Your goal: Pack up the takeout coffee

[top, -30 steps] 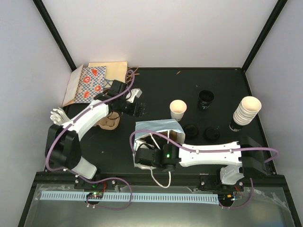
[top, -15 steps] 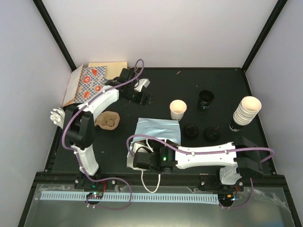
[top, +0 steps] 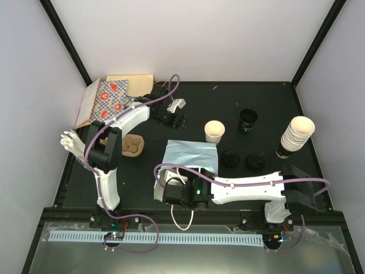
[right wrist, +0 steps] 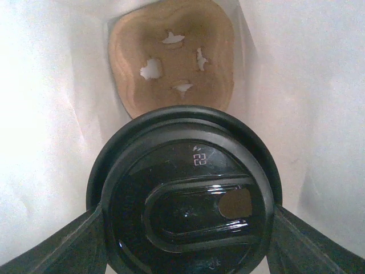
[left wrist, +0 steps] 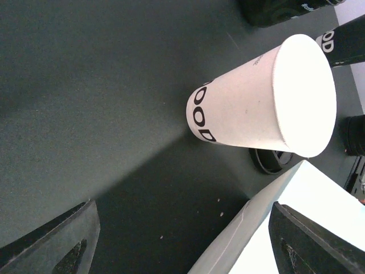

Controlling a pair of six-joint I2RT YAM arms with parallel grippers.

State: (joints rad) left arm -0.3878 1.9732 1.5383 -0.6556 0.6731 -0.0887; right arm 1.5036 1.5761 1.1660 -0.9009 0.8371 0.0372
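One takeout coffee cup with a black lid (right wrist: 185,200) fills the right wrist view, and my right gripper (right wrist: 185,231) is shut on it, a finger on each side. It is inside the light blue paper bag (top: 191,155), above a brown cardboard carrier (right wrist: 171,54) at the bag's bottom. From above, the right wrist (top: 191,194) reaches into the bag's mouth and the fingers are hidden. A lidless cream cup (top: 214,131) (left wrist: 262,103) stands behind the bag. My left gripper (top: 174,116) (left wrist: 188,242) hovers open and empty to the left of that cup.
Two loose black lids (top: 230,157) (top: 254,161) lie right of the bag. A black cup (top: 248,120) and a stack of cream cups (top: 297,132) stand at the right. A second brown carrier (top: 131,146) and patterned paper bags (top: 108,100) are at the left.
My left arm has swung from the brown carrier toward the back and right, closer to the lidless cup, its jaws narrowing slightly. The bag has settled flatter; the right gripper has shifted slightly nearer.
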